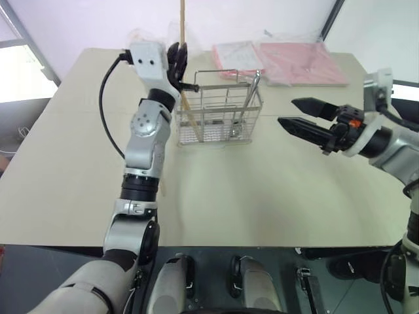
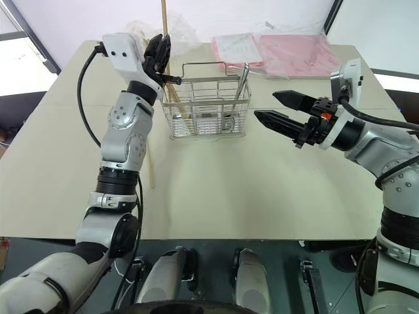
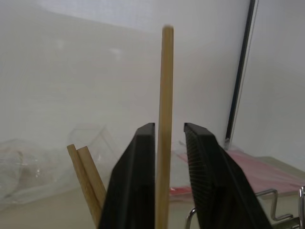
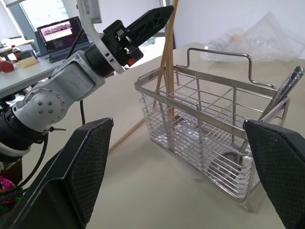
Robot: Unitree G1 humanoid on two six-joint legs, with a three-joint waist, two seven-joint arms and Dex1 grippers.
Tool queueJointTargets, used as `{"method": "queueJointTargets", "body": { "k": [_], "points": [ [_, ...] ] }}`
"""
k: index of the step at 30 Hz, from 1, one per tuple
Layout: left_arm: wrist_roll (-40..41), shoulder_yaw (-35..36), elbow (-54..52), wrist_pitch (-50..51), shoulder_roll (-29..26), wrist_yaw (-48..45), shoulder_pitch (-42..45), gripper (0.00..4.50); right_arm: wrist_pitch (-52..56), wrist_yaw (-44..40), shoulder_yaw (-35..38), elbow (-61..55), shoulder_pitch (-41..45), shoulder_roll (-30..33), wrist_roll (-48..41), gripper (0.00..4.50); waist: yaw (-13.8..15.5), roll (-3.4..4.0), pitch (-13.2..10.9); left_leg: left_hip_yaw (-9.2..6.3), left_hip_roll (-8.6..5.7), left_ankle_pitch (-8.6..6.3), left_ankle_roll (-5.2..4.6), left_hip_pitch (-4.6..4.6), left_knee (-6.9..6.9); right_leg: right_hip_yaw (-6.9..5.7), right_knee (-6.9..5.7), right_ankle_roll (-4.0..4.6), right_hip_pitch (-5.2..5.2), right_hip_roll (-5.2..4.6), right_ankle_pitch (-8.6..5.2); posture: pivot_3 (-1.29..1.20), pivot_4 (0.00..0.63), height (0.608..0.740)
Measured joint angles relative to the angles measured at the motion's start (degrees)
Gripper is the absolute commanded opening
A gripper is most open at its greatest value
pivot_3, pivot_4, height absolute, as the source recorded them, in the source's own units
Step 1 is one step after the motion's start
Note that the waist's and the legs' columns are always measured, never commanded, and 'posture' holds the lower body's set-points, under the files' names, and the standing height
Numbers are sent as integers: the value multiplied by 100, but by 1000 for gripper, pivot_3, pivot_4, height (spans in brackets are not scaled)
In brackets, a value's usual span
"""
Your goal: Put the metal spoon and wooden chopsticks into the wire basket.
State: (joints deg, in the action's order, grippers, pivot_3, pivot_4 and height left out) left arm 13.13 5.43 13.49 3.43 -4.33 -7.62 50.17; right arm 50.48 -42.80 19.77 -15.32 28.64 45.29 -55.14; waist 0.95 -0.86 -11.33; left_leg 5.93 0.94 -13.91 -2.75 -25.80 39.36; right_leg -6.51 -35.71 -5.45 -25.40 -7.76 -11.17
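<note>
Chopsticks first: from my seat I see one wooden chopstick [image 3: 165, 129] standing upright between the two black fingers of the left gripper [image 1: 178, 65], its lower end down inside the wire basket [image 1: 219, 108] at the basket's left end. In the left wrist view the stick lies against one finger with a thin gap to the other, so I cannot tell whether the jaws still pinch it or have let go. Two more chopstick ends [image 3: 86, 183] lean at a slant just beside that gripper, and in the right wrist view I see slanted sticks [image 4: 164, 67] resting against the basket's left rim, with another lying outside on the table.

The metal spoon [image 1: 247, 104] is already in the basket, at its right end, bowl down and handle leaning up past the rim.

The basket stands on the table [image 1: 262, 196] toward the far edge, near the middle. Behind it, along the far edge, lie clear plastic bags [image 1: 141, 36] and pink and white packets [image 1: 288, 62].

My right gripper [image 1: 298, 114] hangs level to the right of the basket, apart from it, jaws spread wide and empty.
</note>
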Motion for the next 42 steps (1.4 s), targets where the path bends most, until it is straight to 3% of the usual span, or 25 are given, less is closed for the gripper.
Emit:
{"method": "queueJointTargets", "body": {
  "k": [4,5,11,16,19,24,29,39,42],
  "points": [
    [13,0,-303,113,8,19,-4,4303,-4,-32,-19,109,67,0,5,4500,-10,0,0,0,1,0,0,0,0,0,-1,0,-1,2,0,0,150,699],
    [18,1,-384,167,3,24,-4,4450,-8,-39,-26,118,71,0,7,4500,-10,0,0,0,1,0,0,1,0,0,-1,0,-1,2,0,0,150,699],
    [212,41,-1398,1405,-344,161,68,4450,-100,-141,-149,373,128,-2,138,4500,-15,0,0,0,1,0,0,1,0,0,-5,0,-1,3,0,0,150,699],
    [374,829,-1896,3591,-811,1224,984,4450,-274,-213,-291,437,139,-112,288,4500,-18,1,0,-2,1,0,0,4,0,1,-7,-2,0,4,-2,0,150,699],
    [32,1048,-1773,5114,-1168,1933,1068,4450,-372,-276,-365,437,123,-157,362,4500,-20,5,3,-1,-1,0,0,17,-1,3,-24,-7,4,5,-6,0,150,699],
    [-206,1946,-1306,6479,-519,2884,838,4450,-526,-358,-413,500,112,-248,491,4500,28,-8,-3,-9,-3,3,4,3,9,1,-25,-7,2,5,-5,0,150,699],
    [-218,2480,-600,7063,-53,3119,762,4450,-573,-497,-537,539,112,-250,573,4500,78,-7,-3,-7,-1,2,6,4,12,1,-26,-6,-1,5,-5,0,150,699],
    [-289,1904,578,7081,-273,2508,730,4450,-558,-748,-527,322,16,-130,641,4500,129,-4,0,-3,-1,-6,23,6,11,1,-25,-3,-2,-1,-4,0,150,699],
    [-311,1801,721,6963,-330,2414,734,3582,-540,-660,-495,266,-50,-142,639,4500,136,-1,2,-5,-1,-7,27,9,11,1,-26,-2,-1,-3,-3,0,150,699]
  ]
}}
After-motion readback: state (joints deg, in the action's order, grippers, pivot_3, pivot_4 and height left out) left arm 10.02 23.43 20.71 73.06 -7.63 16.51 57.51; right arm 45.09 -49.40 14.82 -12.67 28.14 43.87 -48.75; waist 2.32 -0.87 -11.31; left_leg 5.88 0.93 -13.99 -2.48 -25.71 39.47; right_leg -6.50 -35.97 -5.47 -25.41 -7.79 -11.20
